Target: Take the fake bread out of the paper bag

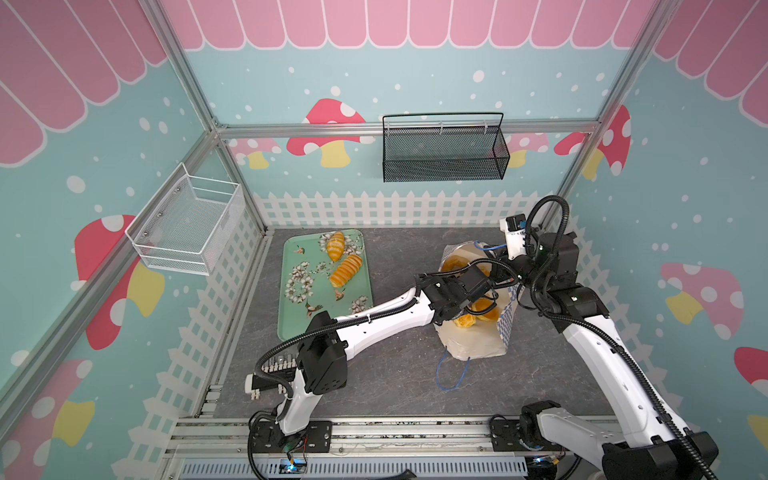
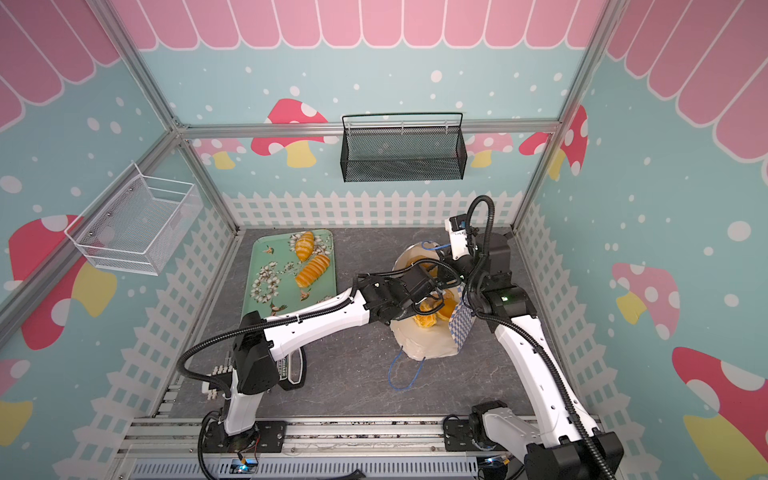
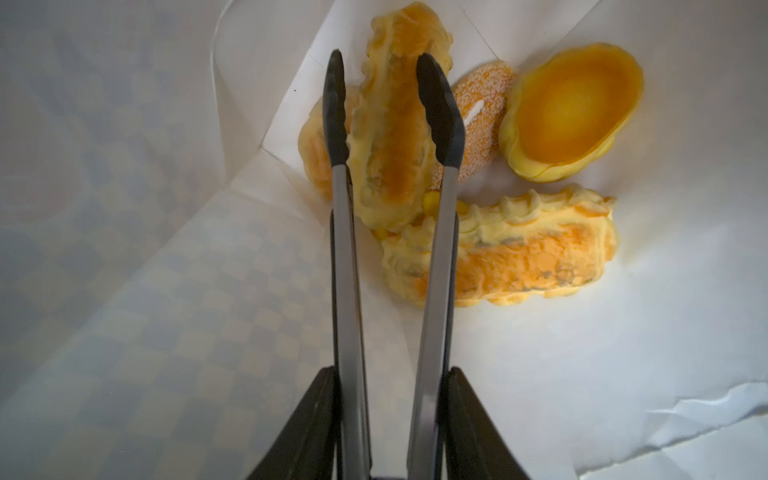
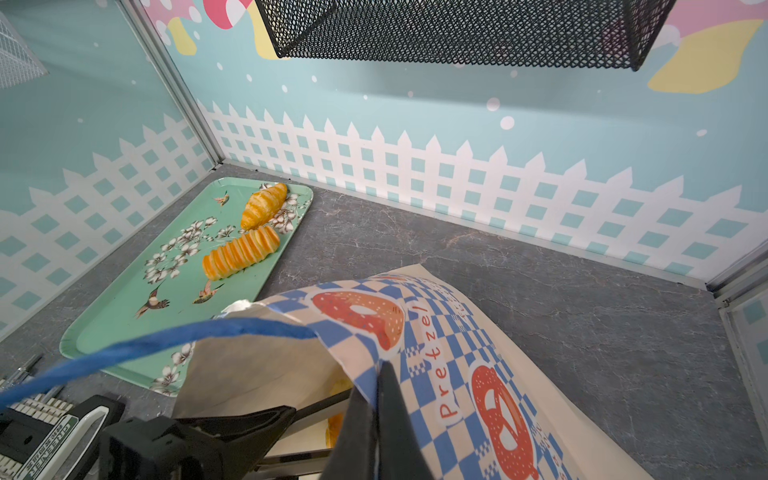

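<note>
The step in hand looks like a pick inside the paper bag (image 4: 457,332), which stands on the grey surface (image 1: 395,374). The left hand (image 3: 390,374) is clamped on a pair of tongs (image 3: 432,270) and reaches them down into the bag. Their dark tips stand apart on either side of a long loaf (image 3: 390,124) straight ahead of that hand. The right hand (image 4: 378,399) is pinched shut on the bag's checkered rim, holding the mouth open close beside the left hand. More fake bread (image 1: 484,313) lies around the tips: a second loaf (image 3: 511,257) crosswise under one tong arm, a sugared piece (image 3: 478,124) just beside one tip, and a tart-like piece (image 3: 573,112) beyond it. A croissant (image 1: 335,245) and a ribbed loaf (image 1: 345,271) lie on the green tray (image 1: 299,316), well apart from both hands. The next move, I judge, calls for the tips to close squarely on the long loaf's flanks, since its glossy skin may slip. A straight lift through the mouth would follow while the right hand holds the rim. Whether the tips touch the loaf cannot be told. Another piece is half hidden behind a tip, and in both top views the left arm covers much of the bag's mouth, so the remaining pieces cannot be counted.
</note>
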